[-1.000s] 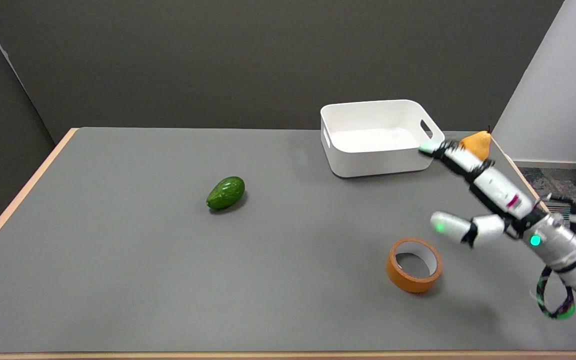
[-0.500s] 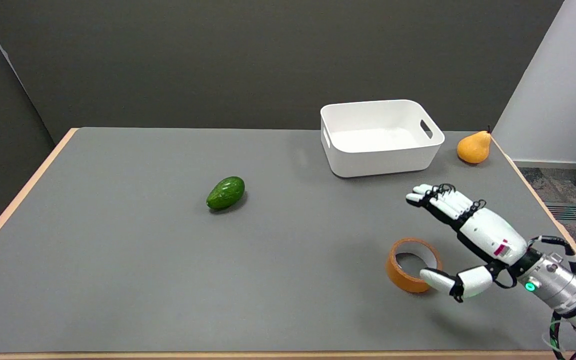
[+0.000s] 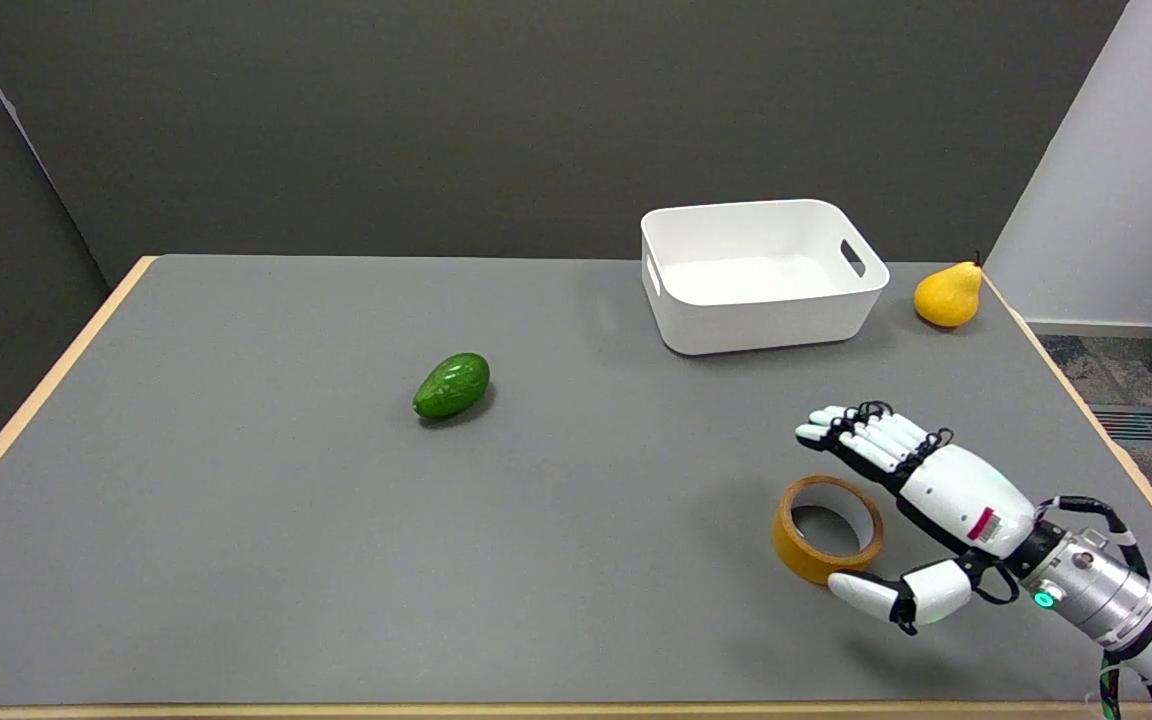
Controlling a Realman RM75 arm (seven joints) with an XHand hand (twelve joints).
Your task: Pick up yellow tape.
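The yellow-orange roll of adhesive tape (image 3: 827, 527) lies flat on the grey tabletop (image 3: 286, 520), near its right front part, hollow core facing up. The black-and-white right hand (image 3: 921, 500) is released, fingers spread and holding nothing: long fingers reach past the roll's 1 o'clock side, the thumb sits at its 5 o'clock edge, seemingly just beside it.

Judging by its look, the roll is light, rigid and smooth-sided, so it could skid if nudged. A sound hold would be across the ring, thumb on the outer wall, fingers opposite or hooked into the core.
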